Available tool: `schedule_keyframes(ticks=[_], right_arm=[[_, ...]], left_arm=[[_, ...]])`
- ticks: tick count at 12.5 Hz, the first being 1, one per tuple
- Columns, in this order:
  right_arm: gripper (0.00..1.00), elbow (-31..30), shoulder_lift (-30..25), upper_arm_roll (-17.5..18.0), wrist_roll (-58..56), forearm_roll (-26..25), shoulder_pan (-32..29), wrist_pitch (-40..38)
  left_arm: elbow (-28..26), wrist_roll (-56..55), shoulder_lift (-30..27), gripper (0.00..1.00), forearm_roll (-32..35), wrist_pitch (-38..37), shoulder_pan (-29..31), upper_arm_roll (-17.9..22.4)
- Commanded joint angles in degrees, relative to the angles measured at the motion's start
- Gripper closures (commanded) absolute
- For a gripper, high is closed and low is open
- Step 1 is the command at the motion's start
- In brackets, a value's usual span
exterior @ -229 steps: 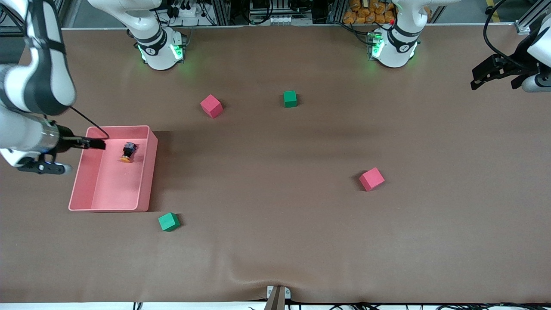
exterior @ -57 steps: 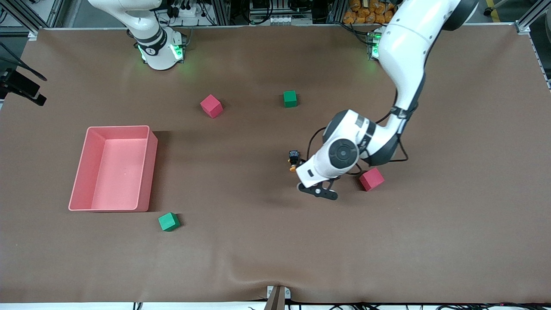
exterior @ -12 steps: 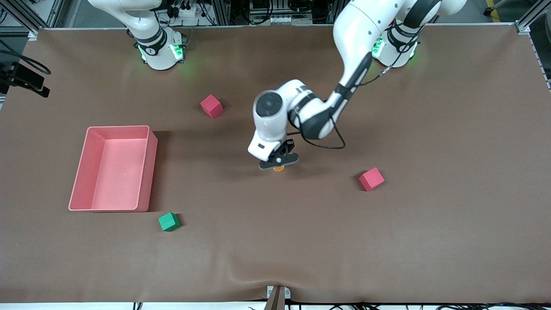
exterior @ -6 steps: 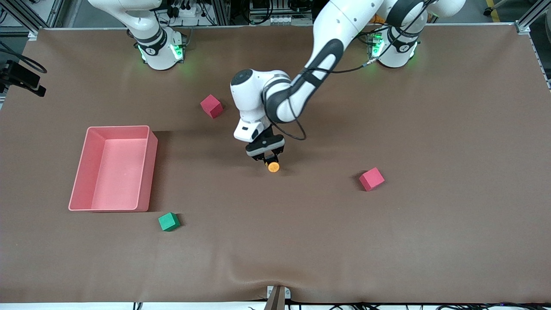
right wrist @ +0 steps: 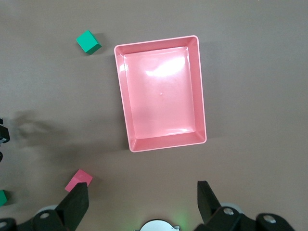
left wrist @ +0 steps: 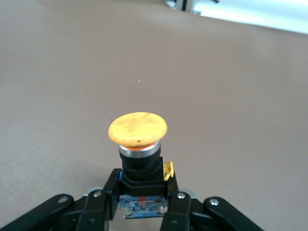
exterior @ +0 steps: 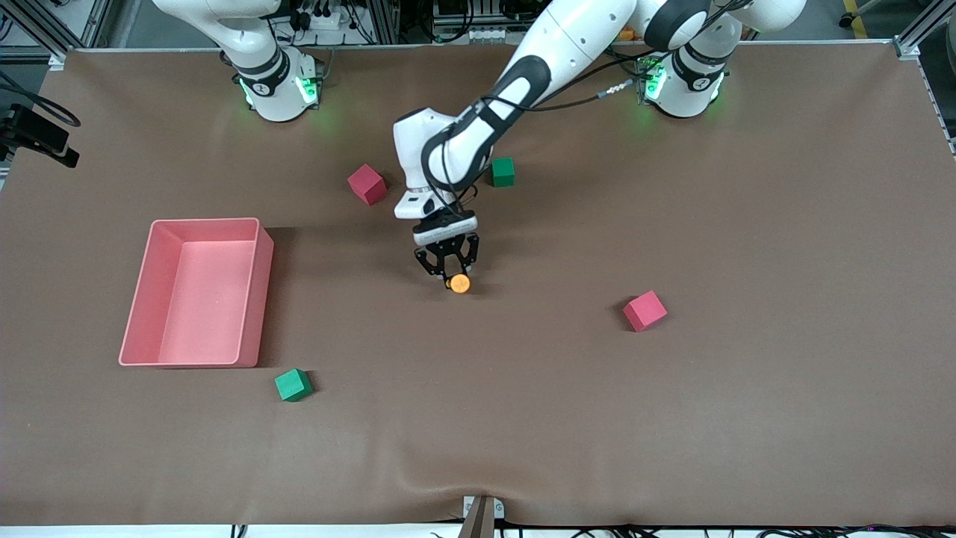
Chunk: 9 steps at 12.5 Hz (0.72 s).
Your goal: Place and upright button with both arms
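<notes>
My left gripper (exterior: 449,270) is shut on the button's (exterior: 458,283) black body and holds it low over the middle of the table. In the left wrist view the round orange cap (left wrist: 137,128) points away from the fingers (left wrist: 103,202), which clamp the black body from both sides. I cannot tell whether the button touches the table. My right gripper (right wrist: 143,202) is open and empty, high over the table near the pink bin (right wrist: 202,86). The right arm waits; a black part of its hand (exterior: 41,140) shows at the edge of the front view.
The pink bin (exterior: 254,299) stands empty toward the right arm's end. A red cube (exterior: 367,184) and a green cube (exterior: 503,171) lie farther from the front camera than the button. Another red cube (exterior: 644,310) and green cube (exterior: 293,385) lie nearer.
My left gripper has come down and far toward the right arm's end and closed on the button, and its wrist has turned. The right arm has risen.
</notes>
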Motion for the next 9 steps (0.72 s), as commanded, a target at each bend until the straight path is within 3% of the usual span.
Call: schedule_keyframes(ticks=[1, 9], right_arm=[[0.00, 0.71, -0.26, 0.39, -0.75, 0.98, -0.91, -0.80], [0.00, 0.71, -0.26, 0.39, -0.75, 1.07, -0.91, -0.89]], left_arm=[[-1.54, -2.59, 0.27, 1.00, 7.99, -2.78, -1.97, 0.95], [-1.81, -3.38, 5.63, 1.00, 23.03, -8.67, -4.25, 0.95]])
